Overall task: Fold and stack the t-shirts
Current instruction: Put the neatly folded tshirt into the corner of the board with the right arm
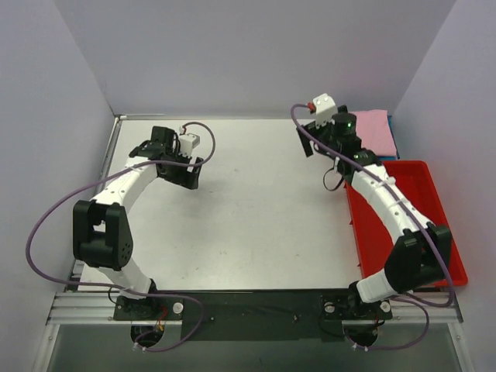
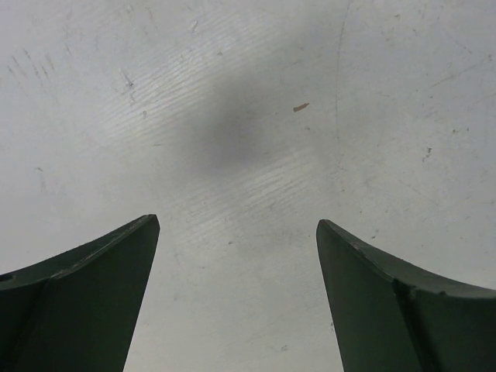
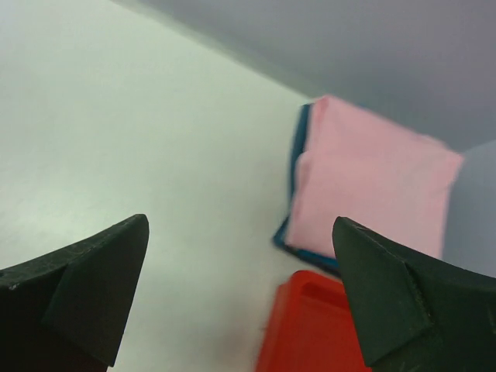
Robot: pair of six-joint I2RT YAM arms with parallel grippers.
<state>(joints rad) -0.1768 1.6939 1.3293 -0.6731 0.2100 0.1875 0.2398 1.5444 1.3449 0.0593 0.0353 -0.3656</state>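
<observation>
The folded pink t-shirt (image 1: 373,129) (image 3: 372,186) lies at the table's far right corner. It rests on the folded teal t-shirt (image 3: 299,147), of which only a thin edge (image 1: 393,124) shows around it. My right gripper (image 1: 304,140) (image 3: 240,219) hovers open and empty just left of the stack, apart from it. My left gripper (image 1: 191,177) (image 2: 237,220) stands open over bare table at the far left, with nothing between its fingers.
A red plastic tray (image 1: 434,201) (image 3: 310,325) sits along the right edge, just in front of the shirt stack, with the right arm reaching over it. Grey walls enclose the white table (image 1: 256,209) on three sides.
</observation>
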